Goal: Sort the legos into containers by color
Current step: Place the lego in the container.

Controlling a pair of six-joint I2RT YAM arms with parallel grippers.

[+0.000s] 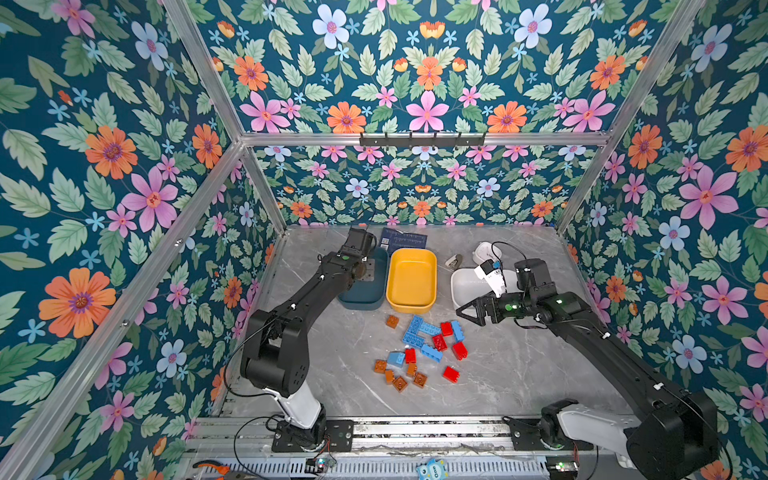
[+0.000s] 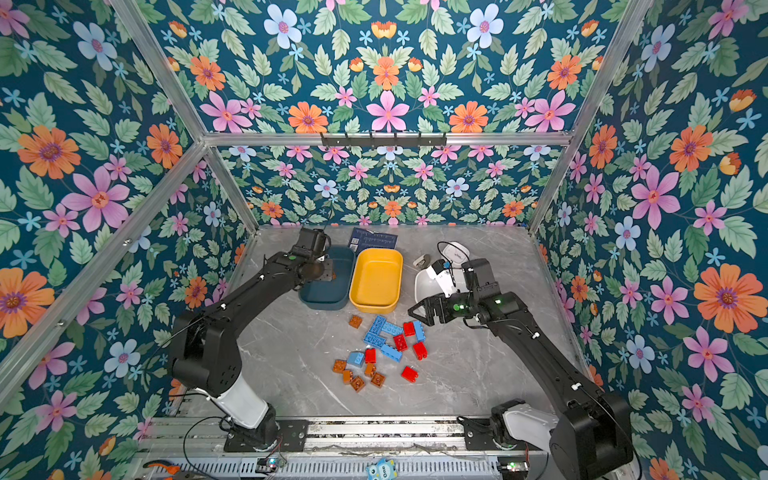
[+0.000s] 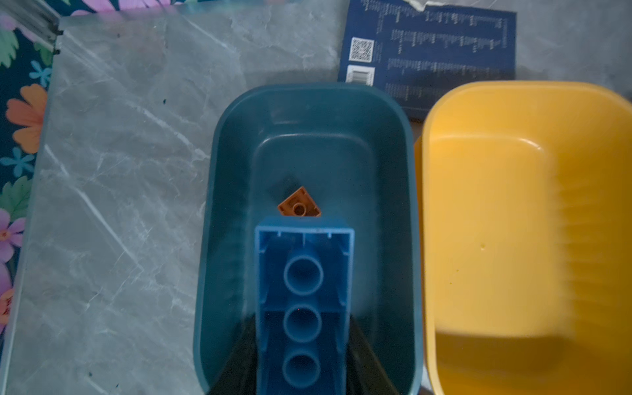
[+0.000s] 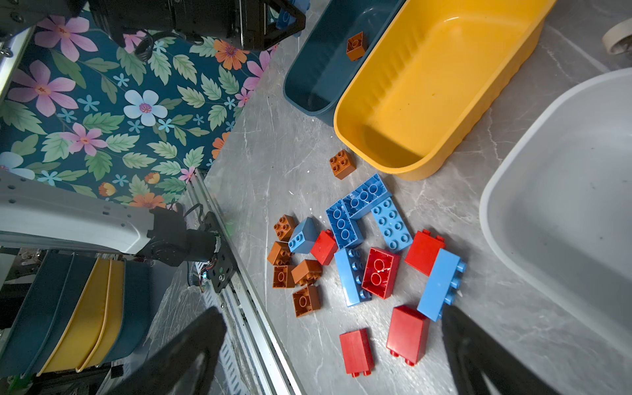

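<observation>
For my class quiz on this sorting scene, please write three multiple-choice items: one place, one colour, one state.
1. The brown-orange brick in the left wrist view lies: A) in the yellow tub B) in the dark teal tub C) on the table
2. The left gripper holds a brick that is: A) red B) brown-orange C) light blue
3. The fingers of the right gripper are: A) open, empty B) shut on a brick C) shut, empty
1 B, it sits inside the teal walls; 2 C, a long light blue brick sits between the fingers; 3 A, nothing lies between them.
</observation>
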